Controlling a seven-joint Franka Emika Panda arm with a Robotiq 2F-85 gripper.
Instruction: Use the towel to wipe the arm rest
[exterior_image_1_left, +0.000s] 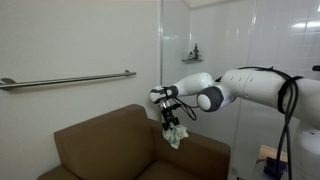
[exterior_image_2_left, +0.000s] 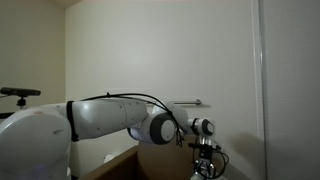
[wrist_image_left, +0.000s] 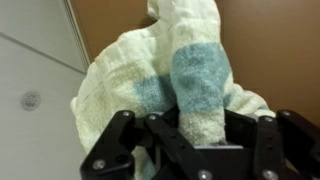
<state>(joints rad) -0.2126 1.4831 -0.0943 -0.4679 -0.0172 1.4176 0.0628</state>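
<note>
Towel hangs from the gripper, which pinches its top end tight. The brown arm rest sits right below the towel, very near. I cannot tell if they touch. Going down looks like the way to reach it.

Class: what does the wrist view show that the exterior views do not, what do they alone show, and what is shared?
Only the wrist view: bluish patches on the towel, seen close. Only an exterior view: the robot arm and the grey wall bar. Both: the towel gripped in the end effector and the brown arm rest.
</note>
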